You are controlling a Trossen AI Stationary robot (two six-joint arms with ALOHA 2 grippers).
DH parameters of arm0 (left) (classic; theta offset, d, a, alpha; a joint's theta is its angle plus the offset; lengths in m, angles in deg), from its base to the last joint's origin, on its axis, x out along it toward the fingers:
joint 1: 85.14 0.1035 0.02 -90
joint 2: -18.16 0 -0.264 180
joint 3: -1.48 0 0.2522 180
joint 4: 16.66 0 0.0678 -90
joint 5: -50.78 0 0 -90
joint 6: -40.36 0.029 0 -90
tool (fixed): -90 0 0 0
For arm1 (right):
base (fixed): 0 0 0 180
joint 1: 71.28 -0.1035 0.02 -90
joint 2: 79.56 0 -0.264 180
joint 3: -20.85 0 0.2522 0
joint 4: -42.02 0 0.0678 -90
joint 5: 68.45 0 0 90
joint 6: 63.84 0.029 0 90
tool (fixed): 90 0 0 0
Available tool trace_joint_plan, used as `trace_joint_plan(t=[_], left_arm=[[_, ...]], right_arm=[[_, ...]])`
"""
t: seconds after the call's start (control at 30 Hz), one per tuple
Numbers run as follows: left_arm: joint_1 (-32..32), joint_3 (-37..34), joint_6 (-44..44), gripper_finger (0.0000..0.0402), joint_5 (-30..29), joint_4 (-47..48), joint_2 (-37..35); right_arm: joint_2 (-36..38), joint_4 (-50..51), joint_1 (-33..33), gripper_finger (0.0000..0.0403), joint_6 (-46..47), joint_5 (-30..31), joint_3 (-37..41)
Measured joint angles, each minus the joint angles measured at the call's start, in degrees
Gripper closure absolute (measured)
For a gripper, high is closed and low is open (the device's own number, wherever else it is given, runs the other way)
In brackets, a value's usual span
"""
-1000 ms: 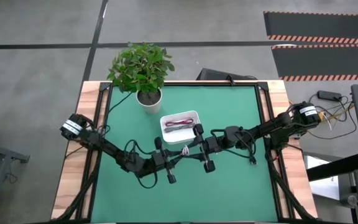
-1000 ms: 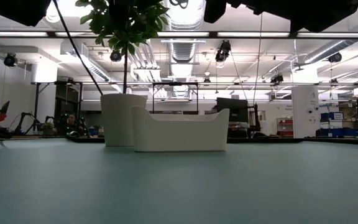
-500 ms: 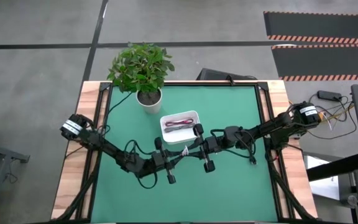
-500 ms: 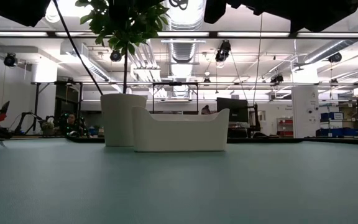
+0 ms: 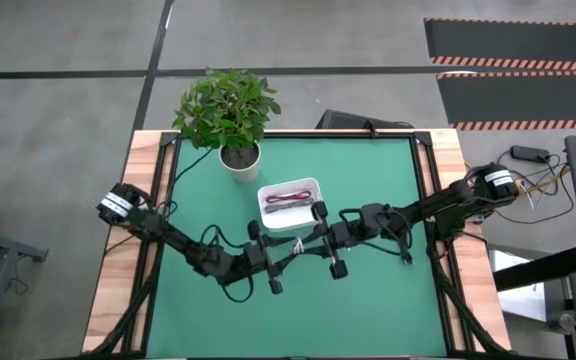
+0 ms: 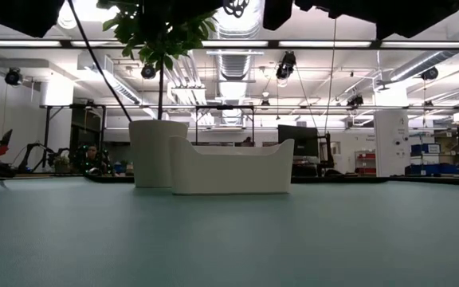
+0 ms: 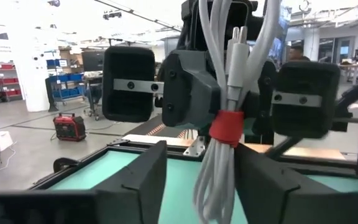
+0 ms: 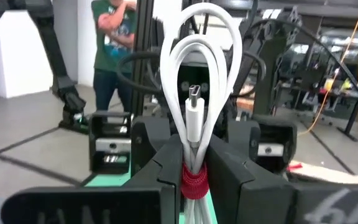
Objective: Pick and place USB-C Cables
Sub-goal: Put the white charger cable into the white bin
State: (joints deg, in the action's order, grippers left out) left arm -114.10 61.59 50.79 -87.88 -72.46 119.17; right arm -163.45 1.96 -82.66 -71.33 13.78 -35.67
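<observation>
Both arms meet over the middle of the table, just in front of the white tray (image 5: 290, 200). A white USB-C cable bundle (image 7: 224, 74) with a red tie (image 7: 227, 127) hangs between them. My right gripper (image 8: 191, 186) is shut on it. My left gripper (image 7: 201, 186) faces it and is open, one finger on each side of the bundle's lower part. In the high view the bundle (image 5: 297, 243) shows as a small white spot between the two wrists. A dark red cable (image 5: 288, 198) lies in the tray. My right gripper pinches the white bundle between its two fingers at the red tie (image 8: 192, 182). The fingers come level from the table's right side and lie across the bundle. The bundle stands upright, its loops (image 8: 197, 37) and one plug (image 8: 194, 102) above the fingers, clear of the table.
A potted plant (image 5: 230, 110) in a white pot (image 6: 156, 151) stands at the far left of the green mat, next to the tray (image 6: 229, 167). People show in the room beyond the table.
</observation>
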Motion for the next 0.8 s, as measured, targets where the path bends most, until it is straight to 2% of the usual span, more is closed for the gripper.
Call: trace_joint_plan(t=[0.17,0.47,0.6,0.8], left_arm=[[-1.85,-2.58,0.37,0.0217,0.09,0.79,-2.09],[-2.94,-9.85,0.43,0.0214,-0.3,7.74,-13.77],[-2.91,-13.53,0.43,0.0214,-0.45,9.27,-19.2],[-2.9,-17.87,0.43,0.0214,-0.33,9.06,-23.63]], right_arm=[[3.44,11.09,0.0,0.036,-0.17,2.68,-1.25],[7.62,49.41,0.02,0.036,2.46,19.07,-9.28],[5.8,66.67,0.0,0.036,6.74,24.93,-16.06],[-0.33,81.83,0.8,0.036,6.18,25.83,-28.85]])
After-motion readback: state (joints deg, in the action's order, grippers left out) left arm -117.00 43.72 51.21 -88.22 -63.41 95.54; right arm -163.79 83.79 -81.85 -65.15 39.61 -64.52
